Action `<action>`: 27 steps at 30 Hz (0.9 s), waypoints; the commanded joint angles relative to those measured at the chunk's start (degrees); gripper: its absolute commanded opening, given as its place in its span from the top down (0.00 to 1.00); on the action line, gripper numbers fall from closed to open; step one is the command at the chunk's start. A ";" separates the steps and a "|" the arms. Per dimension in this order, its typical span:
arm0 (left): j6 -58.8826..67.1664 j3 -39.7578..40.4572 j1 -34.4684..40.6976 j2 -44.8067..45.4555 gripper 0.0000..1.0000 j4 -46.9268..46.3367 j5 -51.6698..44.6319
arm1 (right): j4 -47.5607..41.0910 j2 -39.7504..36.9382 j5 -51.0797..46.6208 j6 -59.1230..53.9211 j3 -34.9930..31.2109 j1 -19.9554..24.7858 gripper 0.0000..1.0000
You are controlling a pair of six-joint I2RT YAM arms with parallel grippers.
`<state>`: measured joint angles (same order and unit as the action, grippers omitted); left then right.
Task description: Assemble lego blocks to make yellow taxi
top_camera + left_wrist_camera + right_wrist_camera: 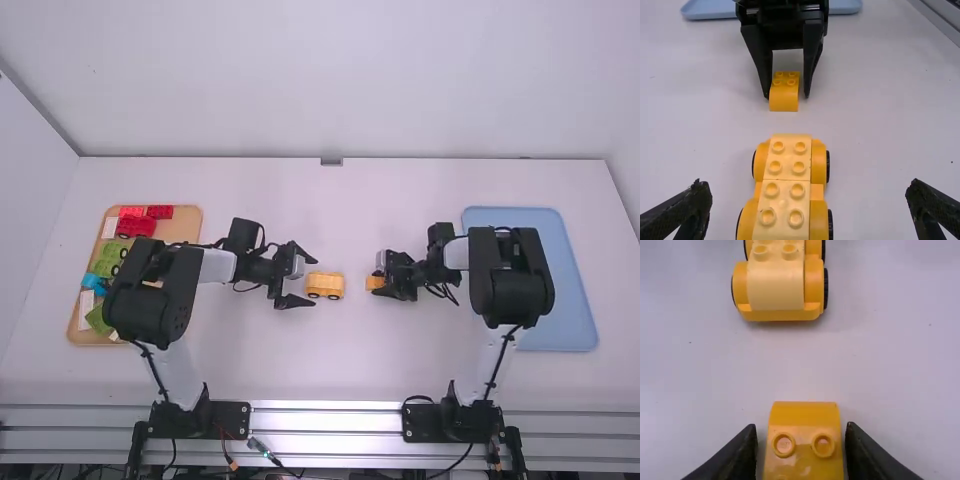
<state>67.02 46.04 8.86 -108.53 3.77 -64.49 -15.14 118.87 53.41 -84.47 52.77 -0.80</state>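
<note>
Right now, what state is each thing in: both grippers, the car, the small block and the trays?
Yellow car, upright on its wheels, studs up.
Small yellow block, studs up, separate from the car.
Left gripper, open.
Right gripper, slightly open, fingers either side of the small block.
Brown tray, holding blocks.
Blue tray, lying flat.

White table [350, 370] | left: brown tray [188, 226] | middle: yellow wheeled car [325, 284] | right: blue tray [572, 310]

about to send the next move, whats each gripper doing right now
Left gripper: open, holding nothing.
Right gripper: slightly open, fingers on either side of the small yellow-orange block, narrow gaps showing, not clamped.
</note>
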 commanded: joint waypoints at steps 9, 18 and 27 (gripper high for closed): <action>-0.20 -0.37 0.24 -0.44 0.01 -0.33 -0.83 | -0.55 0.94 -0.81 1.75 0.39 1.46 0.47; -0.17 -0.37 0.20 -0.46 0.01 -0.48 -0.68 | -0.76 0.94 -0.96 1.79 0.42 1.51 0.64; -0.11 -0.35 0.22 -2.99 0.01 0.50 2.21 | -2.80 0.92 -0.92 1.95 0.61 1.51 0.82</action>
<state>67.02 46.06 8.86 -110.19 4.43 -62.24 -17.43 118.87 53.76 -82.85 52.93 0.60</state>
